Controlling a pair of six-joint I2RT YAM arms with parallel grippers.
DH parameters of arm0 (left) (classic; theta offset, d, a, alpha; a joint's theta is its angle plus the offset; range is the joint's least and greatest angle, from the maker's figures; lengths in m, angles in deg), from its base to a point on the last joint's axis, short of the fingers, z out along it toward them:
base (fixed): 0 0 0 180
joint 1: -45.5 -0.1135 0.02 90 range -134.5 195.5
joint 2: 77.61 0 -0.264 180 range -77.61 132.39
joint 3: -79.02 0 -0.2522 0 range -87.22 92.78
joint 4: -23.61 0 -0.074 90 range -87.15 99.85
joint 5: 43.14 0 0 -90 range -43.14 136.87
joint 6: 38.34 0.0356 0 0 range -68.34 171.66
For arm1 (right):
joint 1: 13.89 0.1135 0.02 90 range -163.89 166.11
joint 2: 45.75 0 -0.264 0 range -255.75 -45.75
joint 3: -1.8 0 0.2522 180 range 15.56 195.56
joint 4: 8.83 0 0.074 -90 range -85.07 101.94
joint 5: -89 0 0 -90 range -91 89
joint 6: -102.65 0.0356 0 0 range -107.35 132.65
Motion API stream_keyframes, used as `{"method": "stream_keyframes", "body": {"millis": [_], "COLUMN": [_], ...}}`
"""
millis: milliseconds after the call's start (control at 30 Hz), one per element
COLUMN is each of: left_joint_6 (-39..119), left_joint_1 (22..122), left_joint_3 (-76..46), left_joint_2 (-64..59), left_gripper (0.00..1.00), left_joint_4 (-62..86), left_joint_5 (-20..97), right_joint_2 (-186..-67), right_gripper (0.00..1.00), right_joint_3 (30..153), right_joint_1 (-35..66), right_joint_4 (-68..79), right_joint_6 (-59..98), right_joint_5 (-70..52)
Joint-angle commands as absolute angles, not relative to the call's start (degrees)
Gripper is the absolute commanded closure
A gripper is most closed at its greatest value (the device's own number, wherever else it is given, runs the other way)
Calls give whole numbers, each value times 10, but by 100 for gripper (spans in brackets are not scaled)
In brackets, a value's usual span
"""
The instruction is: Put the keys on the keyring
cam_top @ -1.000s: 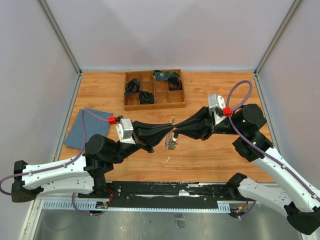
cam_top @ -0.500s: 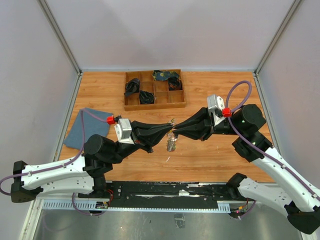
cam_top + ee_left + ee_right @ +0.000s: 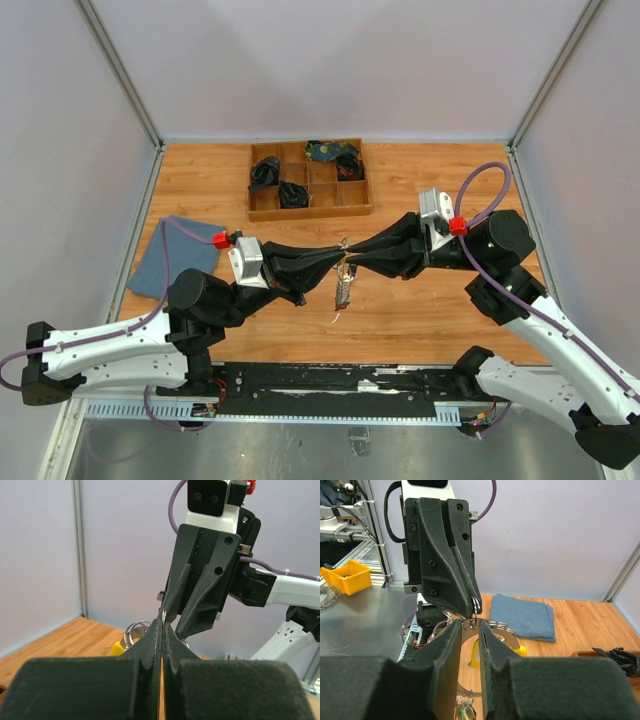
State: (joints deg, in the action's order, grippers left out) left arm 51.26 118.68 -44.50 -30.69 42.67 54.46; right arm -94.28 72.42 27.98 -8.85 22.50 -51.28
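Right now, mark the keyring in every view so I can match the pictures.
Top external: the keyring is at centre, just above the dangling keys.
Left wrist: centre, pinched at the tips of the left gripper.
Right wrist: near centre, a thin hanging loop.
Shared landmark: the wooden table, seen in all three.

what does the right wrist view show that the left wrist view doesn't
Only right wrist: a folded blue cloth, a yellow plastic bin, hanging metal keys with green and red heads. Only left wrist: the right arm's white camera block. Both: the thin round metal keyring pinched in the left gripper, its yellow piece, the wooden table.
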Motion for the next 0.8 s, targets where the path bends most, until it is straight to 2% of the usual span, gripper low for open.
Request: {"method": "stream_keyframes", "body": {"millis": [0,267,400,533,567,767], "left_joint_6": [511,509,510,511,511,520], "left_joint_1": [1183,1183,1183,1183,1183,1183], "left_joint_3": [-438,-439,-440,-438,-437,-426], "left_joint_2": [-314,-313,-315,-316,-317,-327], "left_gripper": [99,99,99,99,98,68], "left_joint_4": [442,441,440,434,430,385], "left_joint_5": [536,533,534,535,535,533], "right_joint_2": [-942,-949,-951,-953,-954,-967], "right_gripper": [81,87,99,100,100,100], "right_joint_3": [744,743,747,764,774,871], "right_joint_1": [290,290,290,290,290,291], "right_joint_4": [-124,-136,-133,-90,-61,175], "right_joint_6": [227,241,240,220,204,66], "right_joint_5": [-516,-534,-540,-543,-540,-509]}}
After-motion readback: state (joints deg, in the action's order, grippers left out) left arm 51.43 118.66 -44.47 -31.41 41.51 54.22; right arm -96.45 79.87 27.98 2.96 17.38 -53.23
